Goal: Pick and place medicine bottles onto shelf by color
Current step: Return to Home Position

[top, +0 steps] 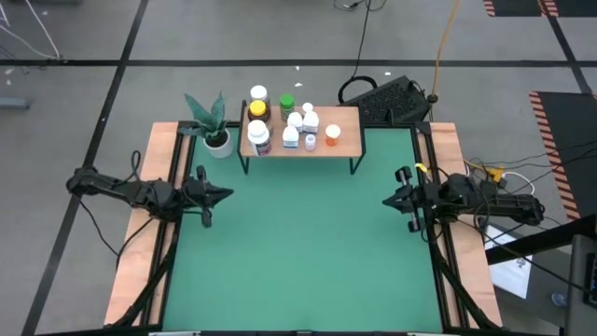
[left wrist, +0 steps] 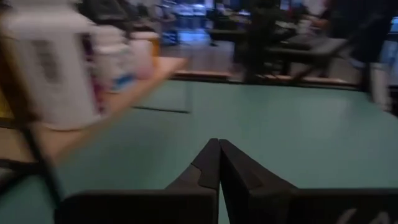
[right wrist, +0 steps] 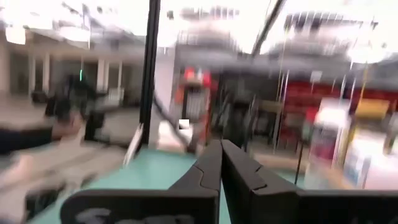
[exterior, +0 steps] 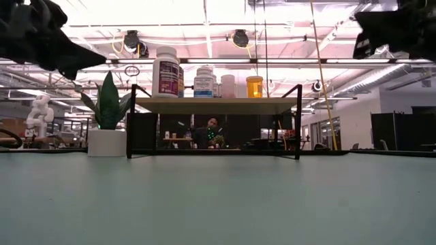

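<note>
From above, the low light-wood shelf on black legs (top: 347,129) stands at upper centre of the frame on the green table mat (top: 298,252). The medicine bottles (top: 291,136) crowd its left and middle: several white, one green, one amber with a yellow cap, one orange at the cluster's right edge. A white pot with a green plant (top: 218,142) sits just left of it. The left gripper (top: 224,194) hangs at mid-left and the right gripper (top: 387,200) at mid-right, both well apart from the shelf. At table height the shelf (exterior: 214,105) fills the centre with bottles lined along its top, a person (exterior: 212,133) sits far behind it, and the arms show only as dark shapes in the upper corners. The left wrist camera shows its gripper (left wrist: 218,143) clenched on nothing, with the shelf edge (left wrist: 127,84) blurred at upper left. The right wrist camera shows its gripper (right wrist: 221,144) likewise pressed together and empty. No bottle appears on the mat, so the sorting looks finished. Homing goes best with both arms retreating outward and high, fingers closed, never swinging toward the shelf legs or the plant.
</note>
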